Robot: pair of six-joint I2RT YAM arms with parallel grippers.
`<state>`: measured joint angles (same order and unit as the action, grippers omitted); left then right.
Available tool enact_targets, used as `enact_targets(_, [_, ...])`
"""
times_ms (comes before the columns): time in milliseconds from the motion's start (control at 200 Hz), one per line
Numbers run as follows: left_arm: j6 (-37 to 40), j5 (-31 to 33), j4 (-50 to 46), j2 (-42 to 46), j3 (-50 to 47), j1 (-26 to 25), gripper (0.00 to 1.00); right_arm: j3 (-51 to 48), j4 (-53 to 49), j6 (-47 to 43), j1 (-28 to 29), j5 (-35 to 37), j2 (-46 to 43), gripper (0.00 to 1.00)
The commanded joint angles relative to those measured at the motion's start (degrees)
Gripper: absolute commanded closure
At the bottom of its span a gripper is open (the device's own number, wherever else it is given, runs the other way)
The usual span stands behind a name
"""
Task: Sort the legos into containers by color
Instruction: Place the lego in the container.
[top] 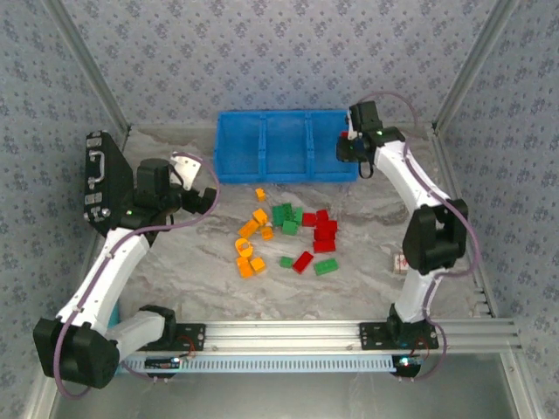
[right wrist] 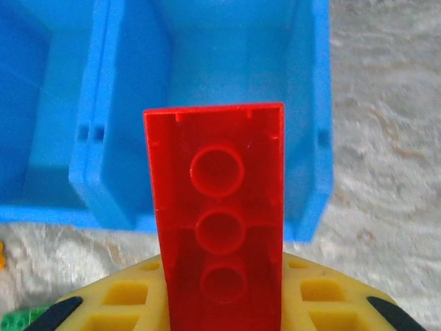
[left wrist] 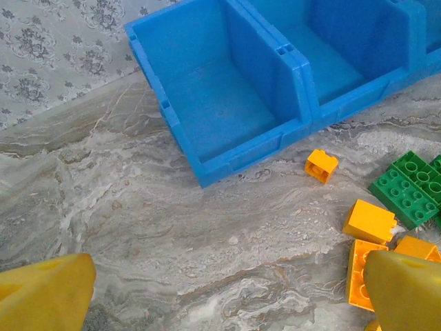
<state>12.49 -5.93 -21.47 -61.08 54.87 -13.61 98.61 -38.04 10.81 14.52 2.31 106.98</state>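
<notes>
The left gripper hangs with jaws spread wide, left of the loose legos that lie before the blue bin, and the right gripper pinches a red brick over the bin's right compartment.

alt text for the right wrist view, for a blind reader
A long red lego brick, hollow underside toward the camera, is clamped in the right pincer, with an open blue bin compartment behind it. Marbled table shows on the right.
</notes>
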Motion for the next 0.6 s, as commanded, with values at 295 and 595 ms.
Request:
enact_targets(295, [0.25,-0.09,2.29,4.12,-2.00,0.34,0.00,25.58,1.85,-5.64,7.59,-4.06,20.41,0.72])
enact_targets(595, [0.24,-0.31,2.55,4.19,-2.23,0.42,0.00,28.14,1.77,-5.23,10.55,-5.87,27.20,0.64])
